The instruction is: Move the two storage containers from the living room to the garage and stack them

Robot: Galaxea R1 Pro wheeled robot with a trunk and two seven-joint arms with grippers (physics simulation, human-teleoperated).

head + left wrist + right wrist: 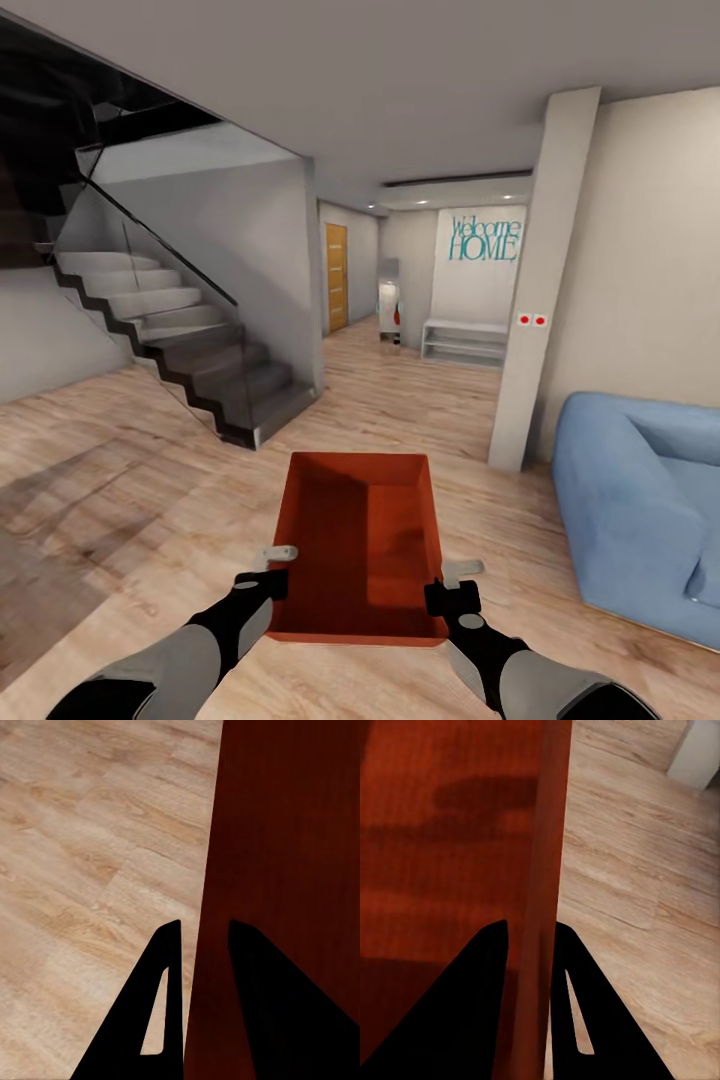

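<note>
- Container: orange-red rectangular lidless plastic storage bin (360, 540), one unit, held off the light wood-plank floor (120, 500) straight ahead of my trunk, between my two arms.
- Long axis: runs directly away from me, toward the hallway with the wooden door (336, 277); short near end faces my body.
- Left gripper (272, 568): clamped on the bin's left long wall near the near corner; in the left wrist view one finger (161, 1005) sits outside the wall and the other inside, with the wall between them.
- Right gripper (455, 585): clamped on the right long wall, likewise straddling the rim (540, 907) in the right wrist view.
- Arm nearness: equal; both grips lie about level along the bin.
- Setting: living room, blue fabric sofa (640, 510) to my right, dark staircase (190, 360) to my left.
- Judgement: carry in progress; the hallway ahead looks the likely way on, lengthwise to the bin.
</note>
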